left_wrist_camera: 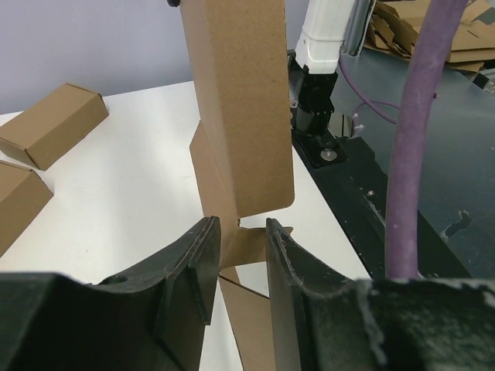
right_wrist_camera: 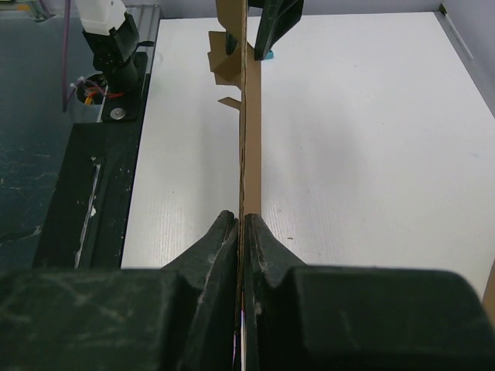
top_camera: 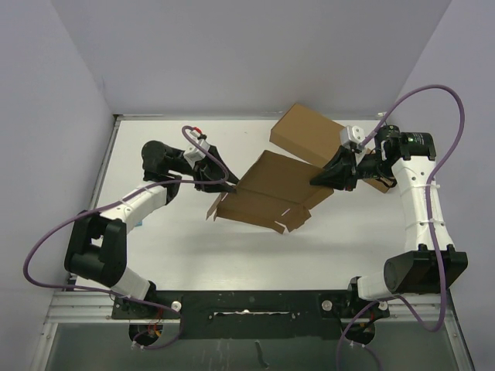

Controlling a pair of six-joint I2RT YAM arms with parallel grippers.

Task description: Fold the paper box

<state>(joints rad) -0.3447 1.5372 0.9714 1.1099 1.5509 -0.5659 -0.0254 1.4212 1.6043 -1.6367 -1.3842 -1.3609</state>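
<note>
The paper box [top_camera: 271, 189] is an unfolded brown sheet held above the table's middle, with small flaps hanging at its near edge. My right gripper [top_camera: 317, 179] is shut on its right edge; in the right wrist view the sheet [right_wrist_camera: 249, 116] runs edge-on out of the pinched jaws [right_wrist_camera: 241, 220]. My left gripper [top_camera: 232, 185] is at the sheet's left end. In the left wrist view its fingers [left_wrist_camera: 197, 263] stand apart on either side of a flap of the box [left_wrist_camera: 244, 116], and the gripper [left_wrist_camera: 240, 232] is open with a gap showing.
A folded brown box [top_camera: 309, 135] lies at the back right, behind the sheet. Two brown boxes [left_wrist_camera: 54, 124] [left_wrist_camera: 15, 205] show at the left of the left wrist view. The black rail [top_camera: 247, 305] with the arm bases runs along the near edge.
</note>
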